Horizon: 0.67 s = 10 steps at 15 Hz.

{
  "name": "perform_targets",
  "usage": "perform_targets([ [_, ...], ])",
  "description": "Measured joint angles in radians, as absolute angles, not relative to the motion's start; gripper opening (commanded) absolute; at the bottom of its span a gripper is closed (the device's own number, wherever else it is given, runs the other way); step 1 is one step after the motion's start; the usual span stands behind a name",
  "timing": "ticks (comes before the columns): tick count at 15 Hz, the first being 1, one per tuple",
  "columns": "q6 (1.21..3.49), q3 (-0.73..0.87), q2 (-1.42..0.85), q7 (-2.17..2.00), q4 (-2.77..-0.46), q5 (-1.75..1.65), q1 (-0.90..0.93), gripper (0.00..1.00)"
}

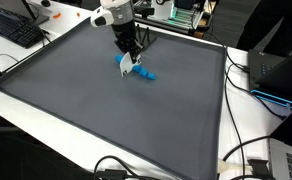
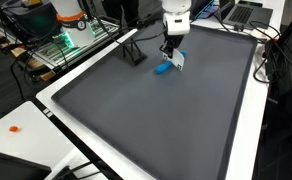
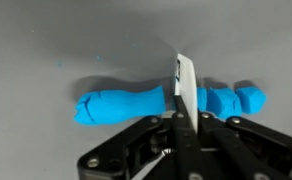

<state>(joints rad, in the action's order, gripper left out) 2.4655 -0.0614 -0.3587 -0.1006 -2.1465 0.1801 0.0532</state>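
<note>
My gripper (image 3: pixel 185 88) has its fingers pressed together, with the tips over the middle of the blue toy (image 3: pixel 121 105); I cannot tell if they touch. The toy lies flat on the desk's grey mat (image 1: pixel 106 120).

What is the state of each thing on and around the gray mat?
tool: fingers together, shut, holding a thin white blade; it crosses the roll near the middle, and I cannot tell whether it touches.
blue roll: lying flat on the mat, in several pieces, not lifted.
gray mat: spread flat.
cables: lying loose beside the mat.
</note>
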Motion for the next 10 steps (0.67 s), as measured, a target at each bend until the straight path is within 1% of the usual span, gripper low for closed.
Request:
perform_targets([
  [10, 2.471, -0.064, -0.352, -0.092, -2.145, 0.159, 0.056, 0.01],
])
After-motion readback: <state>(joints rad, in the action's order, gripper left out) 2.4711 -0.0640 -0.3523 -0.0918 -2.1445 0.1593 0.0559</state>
